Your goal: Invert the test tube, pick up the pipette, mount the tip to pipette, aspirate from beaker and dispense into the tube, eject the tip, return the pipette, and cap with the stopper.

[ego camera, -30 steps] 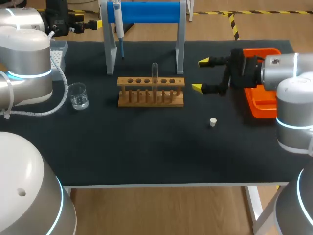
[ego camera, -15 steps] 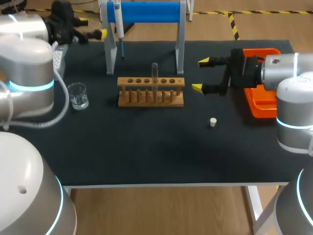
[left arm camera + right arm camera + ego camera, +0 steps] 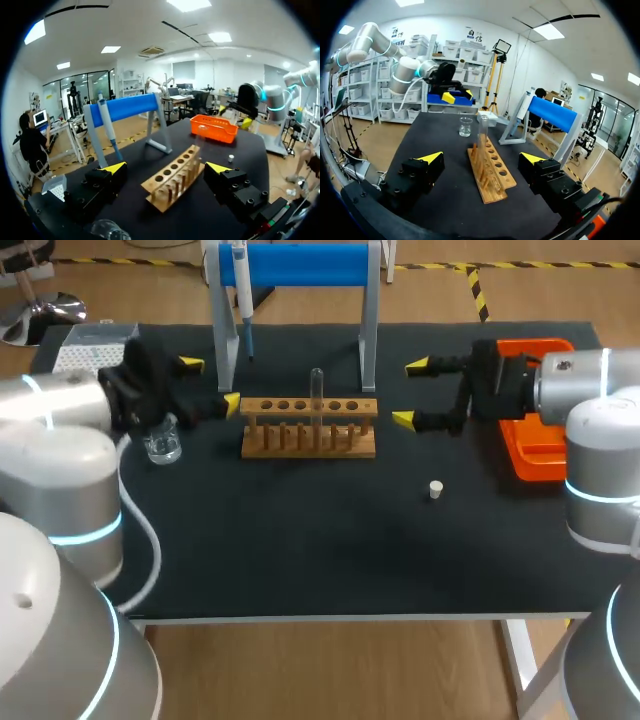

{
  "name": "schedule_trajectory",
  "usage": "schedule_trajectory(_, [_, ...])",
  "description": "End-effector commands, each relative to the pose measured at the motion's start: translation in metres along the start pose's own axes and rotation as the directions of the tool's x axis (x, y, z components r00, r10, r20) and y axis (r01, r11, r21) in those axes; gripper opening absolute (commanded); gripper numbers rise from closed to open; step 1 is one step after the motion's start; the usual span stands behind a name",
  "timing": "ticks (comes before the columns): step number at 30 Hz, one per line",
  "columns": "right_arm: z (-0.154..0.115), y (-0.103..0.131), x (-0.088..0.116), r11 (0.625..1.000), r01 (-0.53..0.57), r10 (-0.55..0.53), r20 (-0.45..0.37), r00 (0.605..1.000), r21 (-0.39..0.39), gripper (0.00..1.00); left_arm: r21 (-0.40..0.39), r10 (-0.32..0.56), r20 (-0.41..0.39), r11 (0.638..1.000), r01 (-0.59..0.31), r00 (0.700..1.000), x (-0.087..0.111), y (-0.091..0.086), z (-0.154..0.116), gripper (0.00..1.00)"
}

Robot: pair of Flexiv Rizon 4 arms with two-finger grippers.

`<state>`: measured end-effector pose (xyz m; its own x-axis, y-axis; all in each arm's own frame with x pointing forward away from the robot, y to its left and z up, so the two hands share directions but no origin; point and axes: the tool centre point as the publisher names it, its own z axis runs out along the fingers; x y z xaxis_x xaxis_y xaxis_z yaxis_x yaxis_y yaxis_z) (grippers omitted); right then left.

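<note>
A clear test tube (image 3: 317, 390) stands upside down in the wooden rack (image 3: 308, 428). The pipette (image 3: 241, 285) hangs on the blue stand (image 3: 300, 262) behind the rack. A glass beaker (image 3: 160, 437) sits left of the rack, and a small white stopper (image 3: 435, 489) lies to its front right. My left gripper (image 3: 211, 384) hovers open just off the rack's left end, above the beaker. My right gripper (image 3: 409, 393) stands open off the rack's right end. In the left wrist view the rack (image 3: 175, 177) lies ahead between the open fingers; in the right wrist view the tube (image 3: 482, 132) does.
An orange tray (image 3: 535, 455) sits at the right edge under my right arm. A white tip box (image 3: 90, 345) stands at the back left corner. The stand's grey legs (image 3: 226, 350) flank the space behind the rack.
My left arm has swung from the back left corner toward the front and right, bringing its open gripper beside the rack's left end. The right arm has not moved.
</note>
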<state>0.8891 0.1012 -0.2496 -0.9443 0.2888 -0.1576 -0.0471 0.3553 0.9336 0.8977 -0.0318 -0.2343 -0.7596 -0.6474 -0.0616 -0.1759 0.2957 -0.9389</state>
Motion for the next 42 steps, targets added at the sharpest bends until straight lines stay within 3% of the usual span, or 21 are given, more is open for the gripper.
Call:
schedule_trajectory(1, [-0.001, 0.0, 0.0, 1.0, 0.001, -0.001, -0.001, 1.0, 0.0, 1.0, 0.134, 0.028, -0.024, 0.991, -0.025, 0.999, 0.021, 0.008, -0.006, 1.0])
schedule_trajectory(8, [-0.001, 0.0, 0.0, 1.0, 0.001, -0.001, -0.001, 1.0, 0.0, 1.0, 0.114, 0.045, -0.065, 0.993, -0.037, 0.997, 0.03, 0.011, -0.003, 1.0])
schedule_trajectory(33, [-0.001, 0.0, 0.0, 1.0, 0.001, -0.001, -0.001, 1.0, 0.0, 1.0, 0.103, 0.023, -0.058, 0.994, -0.017, 0.998, 0.03, 0.012, -0.003, 1.0])
schedule_trajectory(42, [0.027, 0.008, -0.009, 0.992, 0.053, -0.068, -0.131, 0.989, -0.114, 1.0, 0.103, 0.023, -0.058, 0.994, -0.017, 0.998, 0.03, 0.012, -0.003, 1.0])
